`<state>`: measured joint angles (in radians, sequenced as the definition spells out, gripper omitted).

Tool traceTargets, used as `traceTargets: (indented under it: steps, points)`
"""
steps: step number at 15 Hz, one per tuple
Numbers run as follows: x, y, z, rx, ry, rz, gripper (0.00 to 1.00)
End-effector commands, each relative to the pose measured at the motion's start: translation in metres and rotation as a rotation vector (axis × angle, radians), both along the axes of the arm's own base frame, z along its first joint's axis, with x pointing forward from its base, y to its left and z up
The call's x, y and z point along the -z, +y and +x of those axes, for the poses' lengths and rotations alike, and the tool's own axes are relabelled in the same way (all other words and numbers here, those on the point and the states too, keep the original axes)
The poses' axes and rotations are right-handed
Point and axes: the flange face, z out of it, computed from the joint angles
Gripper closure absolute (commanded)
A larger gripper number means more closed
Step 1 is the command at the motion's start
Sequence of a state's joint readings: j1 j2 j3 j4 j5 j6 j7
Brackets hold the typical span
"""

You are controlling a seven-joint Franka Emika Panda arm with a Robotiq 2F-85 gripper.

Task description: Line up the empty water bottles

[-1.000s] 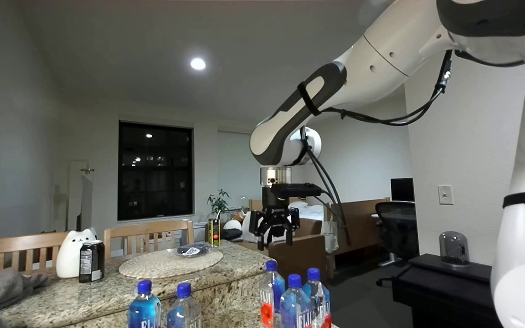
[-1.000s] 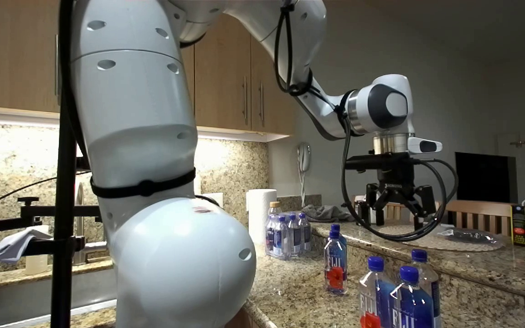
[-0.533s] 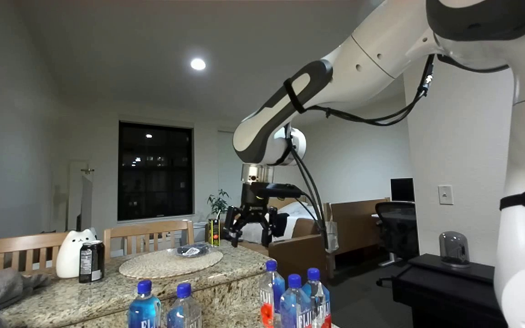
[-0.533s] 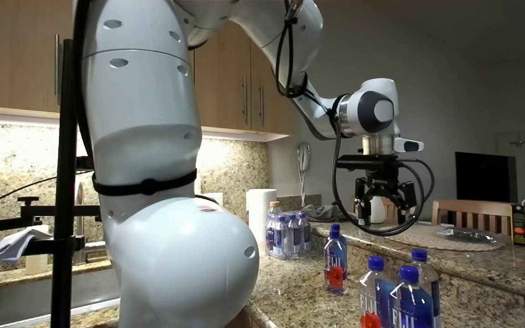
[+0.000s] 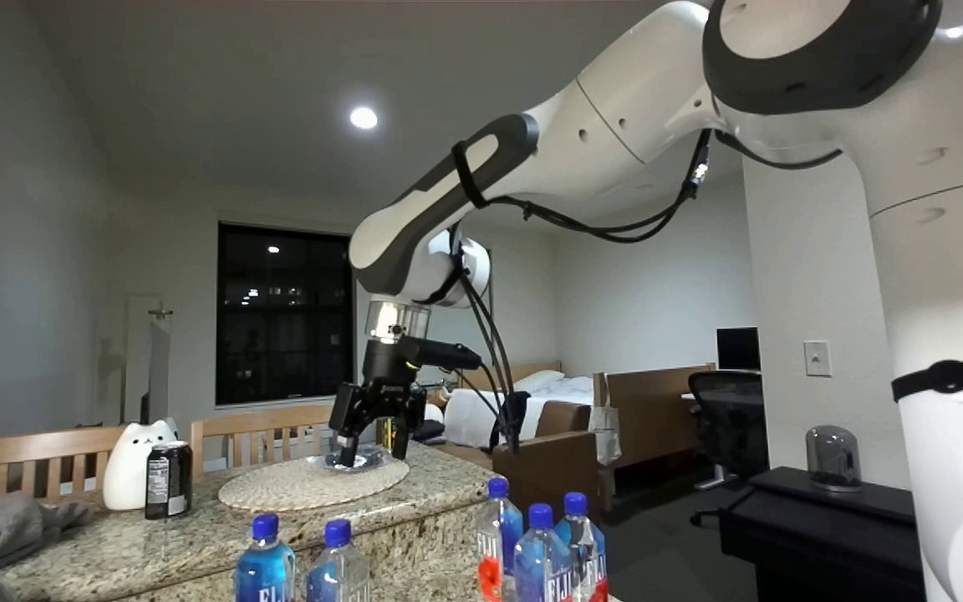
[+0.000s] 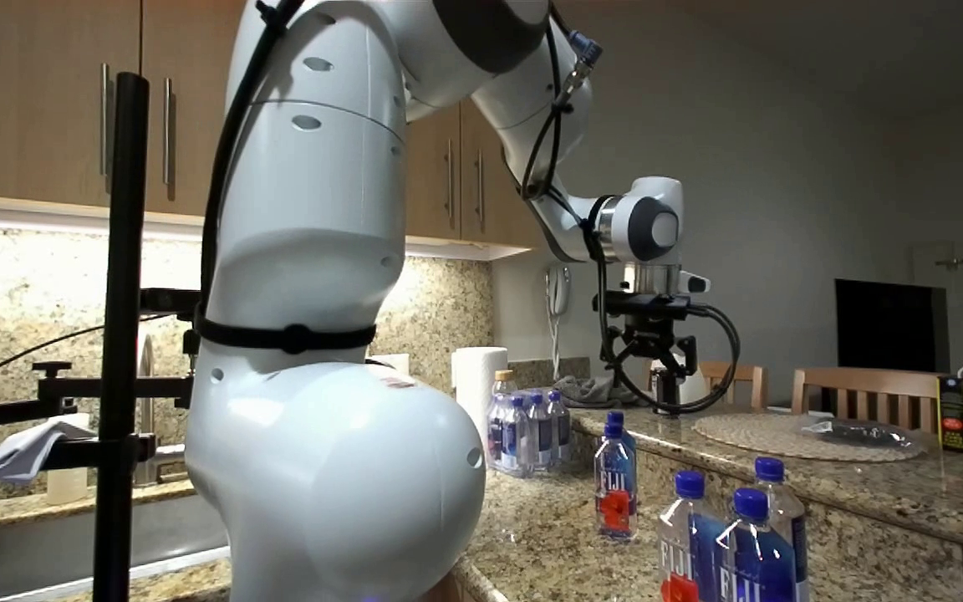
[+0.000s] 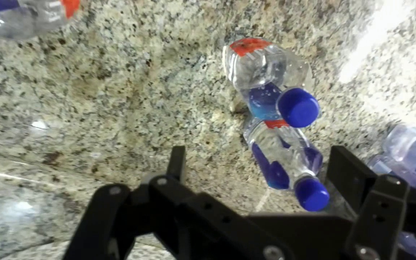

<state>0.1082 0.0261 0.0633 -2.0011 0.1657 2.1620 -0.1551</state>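
Observation:
Several clear bottles with blue caps stand upright on the granite counter. Two stand one behind the other (image 6: 615, 481); they show side by side in an exterior view (image 5: 264, 568). Three more are clustered nearer the counter end (image 6: 753, 556), also visible in an exterior view (image 5: 542, 556). My gripper (image 5: 374, 451) (image 6: 650, 355) is open and empty, above the bottles. In the wrist view, the open fingers (image 7: 256, 157) sit either side of one bottle (image 7: 284, 159), whose cap is nearer the right finger. A second bottle with a red-orange label (image 7: 265, 72) touches or overlaps it.
A raised granite ledge holds a round woven mat (image 5: 314, 485), a black can (image 5: 168, 481), a white cat figure (image 5: 129, 468) and a grey towel (image 5: 9, 522). More bottles stand grouped (image 6: 527, 431) near a paper towel roll (image 6: 477, 393). A drink carton (image 6: 956, 414) stands on the ledge.
The arm and gripper have swung left in both exterior views, and the gripper is tilted in one of them. The gripper stays open. The bottles have not moved.

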Motion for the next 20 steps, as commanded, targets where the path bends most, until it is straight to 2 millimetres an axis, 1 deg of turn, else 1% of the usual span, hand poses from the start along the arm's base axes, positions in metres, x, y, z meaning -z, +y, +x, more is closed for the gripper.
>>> traceTargets:
  steps: [1,3,6,7,8,11,14,20]
  points:
    - [0.002,0.008,0.002,-0.050,0.016,0.000,0.00]
    - [0.006,0.013,0.004,-0.062,0.024,0.001,0.00]
    - [0.005,0.010,0.004,-0.057,0.024,0.001,0.00]
    - [0.007,0.006,0.007,-0.055,0.026,0.009,0.00]
    - [0.009,0.008,0.007,-0.071,0.027,0.010,0.00]
    - [0.025,0.022,0.004,-0.131,0.027,-0.020,0.00]
    - [0.042,0.036,0.006,-0.205,0.055,-0.037,0.00]
    - [0.069,0.067,0.007,-0.345,0.078,-0.148,0.00]
